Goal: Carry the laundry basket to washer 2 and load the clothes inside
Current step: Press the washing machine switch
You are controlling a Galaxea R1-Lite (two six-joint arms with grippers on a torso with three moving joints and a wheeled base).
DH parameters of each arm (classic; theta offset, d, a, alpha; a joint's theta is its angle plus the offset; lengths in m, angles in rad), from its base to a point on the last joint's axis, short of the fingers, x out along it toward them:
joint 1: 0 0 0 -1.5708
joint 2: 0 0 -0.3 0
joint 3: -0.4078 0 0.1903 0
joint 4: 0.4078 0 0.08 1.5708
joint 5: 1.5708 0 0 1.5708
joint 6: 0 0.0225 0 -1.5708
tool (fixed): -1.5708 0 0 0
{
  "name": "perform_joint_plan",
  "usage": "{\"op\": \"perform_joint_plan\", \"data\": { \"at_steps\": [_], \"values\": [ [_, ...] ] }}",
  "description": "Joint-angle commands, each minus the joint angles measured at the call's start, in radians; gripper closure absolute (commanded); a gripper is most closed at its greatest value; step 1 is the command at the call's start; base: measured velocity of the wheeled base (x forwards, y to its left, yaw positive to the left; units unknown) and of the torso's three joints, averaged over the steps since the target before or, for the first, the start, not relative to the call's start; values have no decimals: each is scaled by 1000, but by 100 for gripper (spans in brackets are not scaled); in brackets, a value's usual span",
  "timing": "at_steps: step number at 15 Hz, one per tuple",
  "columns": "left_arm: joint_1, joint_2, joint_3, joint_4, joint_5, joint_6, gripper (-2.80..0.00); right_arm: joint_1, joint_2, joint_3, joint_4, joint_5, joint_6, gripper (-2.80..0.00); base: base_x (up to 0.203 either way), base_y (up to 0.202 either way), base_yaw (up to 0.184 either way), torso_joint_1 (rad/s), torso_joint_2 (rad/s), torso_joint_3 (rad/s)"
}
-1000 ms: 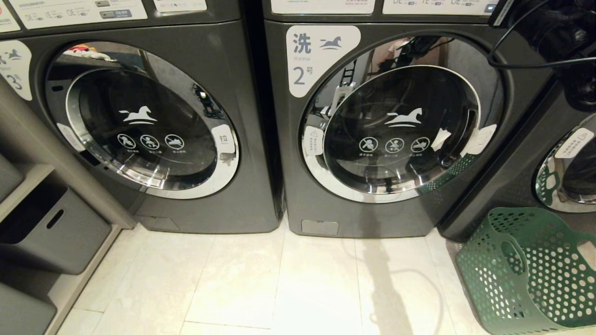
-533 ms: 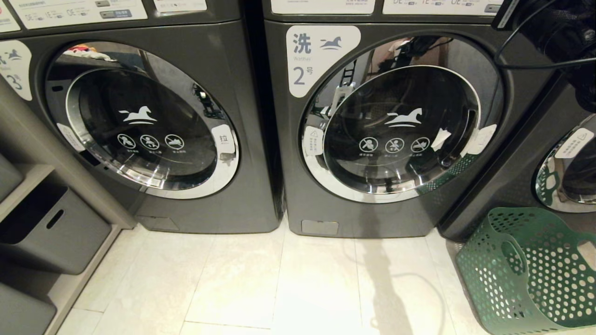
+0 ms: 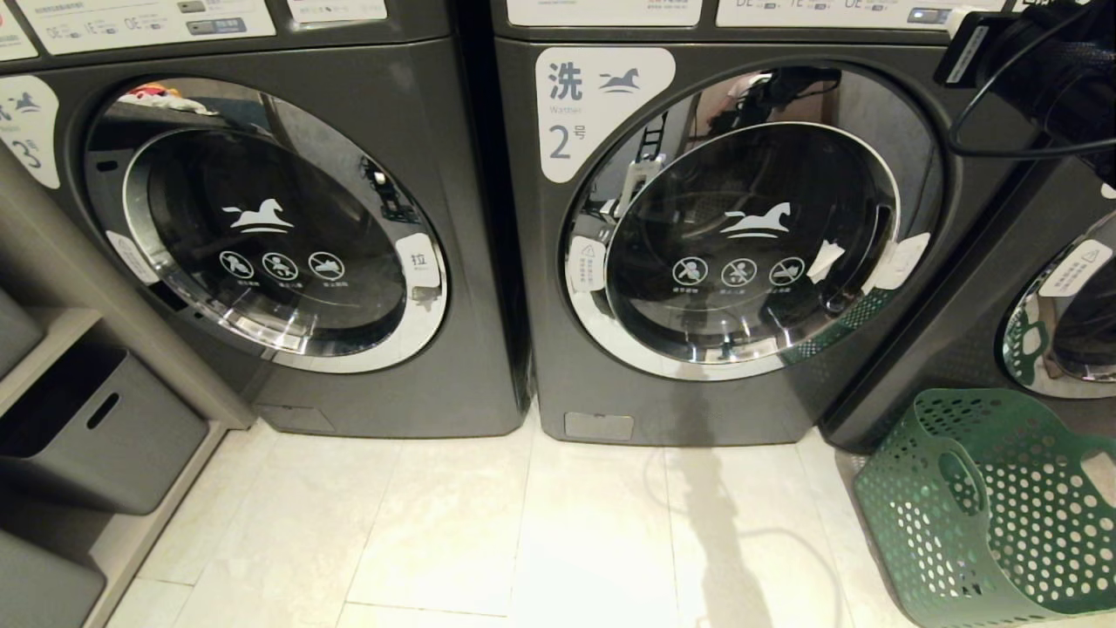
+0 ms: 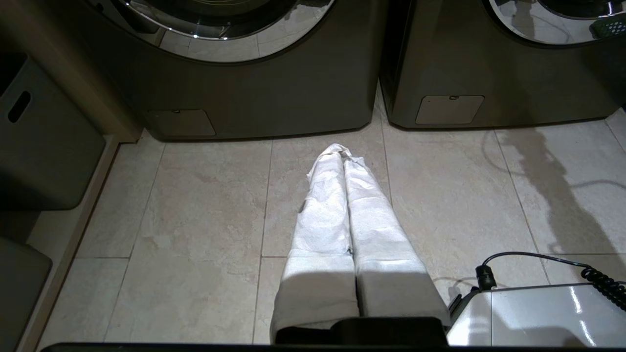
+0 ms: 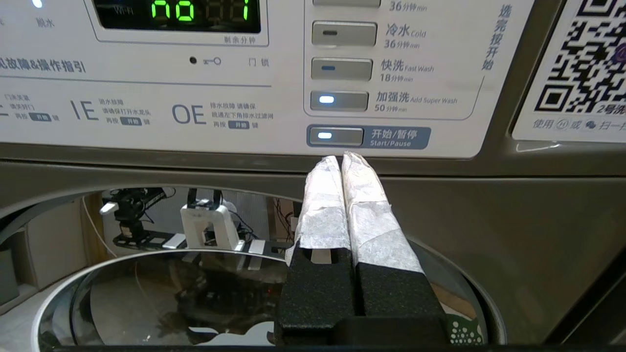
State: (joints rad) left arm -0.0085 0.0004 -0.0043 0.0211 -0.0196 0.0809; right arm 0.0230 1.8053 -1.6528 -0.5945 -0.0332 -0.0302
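Washer 2 (image 3: pixel 602 105), dark grey with its round chrome-rimmed door (image 3: pixel 750 244) closed, fills the middle of the head view. The green laundry basket (image 3: pixel 1003 506) stands on the floor at the lower right, before the neighbouring machine. The clothes are out of view. My right arm (image 3: pixel 1046 78) reaches in at the top right. In the right wrist view the right gripper (image 5: pixel 341 159) is shut and empty, its taped tips just under the lit Start/Pause button (image 5: pixel 337 136) on the control panel. My left gripper (image 4: pixel 342 151) hangs low over the tiles, shut and empty.
Washer 3 (image 3: pixel 261 227) stands to the left of washer 2, and another like washer (image 3: pixel 1064 305) to its right behind the basket. Grey storage bins (image 3: pixel 96 427) sit on a shelf at the far left. My white base (image 4: pixel 538 313) with a black cable lies beside the left gripper.
The right arm has shifted a little at the top right of the head view, uncovering more of the washer's corner. Washers, basket and left gripper have not moved.
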Motion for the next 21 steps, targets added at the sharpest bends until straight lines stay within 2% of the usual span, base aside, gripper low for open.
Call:
{"op": "perform_joint_plan", "data": {
  "at_steps": [1,9,21],
  "values": [
    [0,0,0,0,0,0,0,0,14,-15,-4,-1,-3,0,0,0,0,0,0,0],
    [1,0,0,0,0,0,0,-9,155,-218,-1,-7,-8,0,0,0,0,0,0,0],
    [1,0,0,0,1,-1,0,-9,164,-222,-2,-7,-7,0,0,0,0,0,0,0]
  ]
}}
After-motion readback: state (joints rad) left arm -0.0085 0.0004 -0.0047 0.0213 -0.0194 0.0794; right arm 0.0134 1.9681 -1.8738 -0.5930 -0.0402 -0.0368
